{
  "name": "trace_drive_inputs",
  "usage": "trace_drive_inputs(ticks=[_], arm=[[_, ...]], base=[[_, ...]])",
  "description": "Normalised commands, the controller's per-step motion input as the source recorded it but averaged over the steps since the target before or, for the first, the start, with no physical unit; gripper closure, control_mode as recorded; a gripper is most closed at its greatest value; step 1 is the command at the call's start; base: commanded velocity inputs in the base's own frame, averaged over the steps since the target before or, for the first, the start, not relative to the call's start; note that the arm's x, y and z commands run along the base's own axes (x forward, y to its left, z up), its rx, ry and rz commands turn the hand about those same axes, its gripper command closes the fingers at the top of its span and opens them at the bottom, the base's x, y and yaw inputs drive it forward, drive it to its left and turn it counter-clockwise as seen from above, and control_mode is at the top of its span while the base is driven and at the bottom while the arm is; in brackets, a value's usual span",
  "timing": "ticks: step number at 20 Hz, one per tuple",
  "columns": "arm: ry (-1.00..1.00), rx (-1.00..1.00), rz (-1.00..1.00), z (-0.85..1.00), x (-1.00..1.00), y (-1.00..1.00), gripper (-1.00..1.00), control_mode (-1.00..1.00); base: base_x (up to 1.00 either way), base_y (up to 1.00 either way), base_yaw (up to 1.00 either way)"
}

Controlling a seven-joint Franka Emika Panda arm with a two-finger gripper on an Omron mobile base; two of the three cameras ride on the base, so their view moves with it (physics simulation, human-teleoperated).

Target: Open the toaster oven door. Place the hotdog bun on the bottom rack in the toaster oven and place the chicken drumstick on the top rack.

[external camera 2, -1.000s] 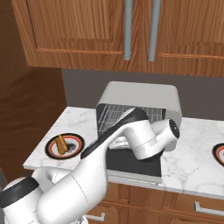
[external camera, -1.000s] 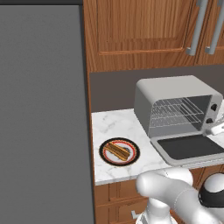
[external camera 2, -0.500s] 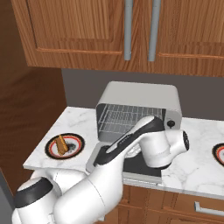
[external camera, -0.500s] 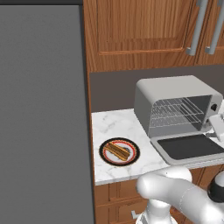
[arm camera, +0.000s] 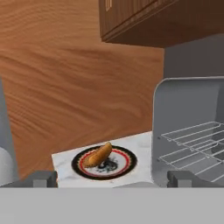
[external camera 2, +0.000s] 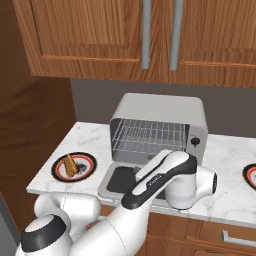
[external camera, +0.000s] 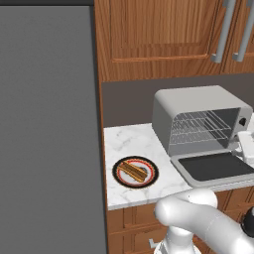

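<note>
The toaster oven [external camera: 198,116] stands on the counter with its door [external camera: 216,167] folded down flat and both wire racks [external camera 2: 150,137] bare. To its left, a plate [external camera: 135,171] carries the striped hotdog bun [arm camera: 98,155]. In the hand view my gripper [arm camera: 111,180] is open and holds nothing. It hangs by the oven's front and looks leftward across the door at the plate. The oven [arm camera: 188,131] fills the right of that view. My wrist [external camera 2: 192,180] hovers over the door's right end.
A tall grey panel [external camera: 47,129] walls off the left of the counter. Wooden cabinets [external camera 2: 150,35] hang above the oven. A second plate [external camera 2: 250,175] sits at the counter's far right. Bare marble [external camera: 124,141] lies between the plate and the oven.
My arm has swung to the right across the open door, and the hand now sits by the oven's right front. The plate, the food and the oven have stayed put.
</note>
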Motion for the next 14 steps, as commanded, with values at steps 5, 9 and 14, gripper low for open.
trace_drive_inputs(ticks=[5,9,14], arm=[[-0.14,0.14,0.0,-0.14,0.23,0.03,-1.0,-1.0],[-0.07,0.08,-0.01,-0.15,0.3,-0.02,-1.0,-1.0],[-0.01,0.01,-0.03,-0.09,0.3,-0.09,-1.0,-1.0]], base=[[0.0,0.0,0.0],[0.0,0.0,0.0],[0.0,0.0,0.0]])
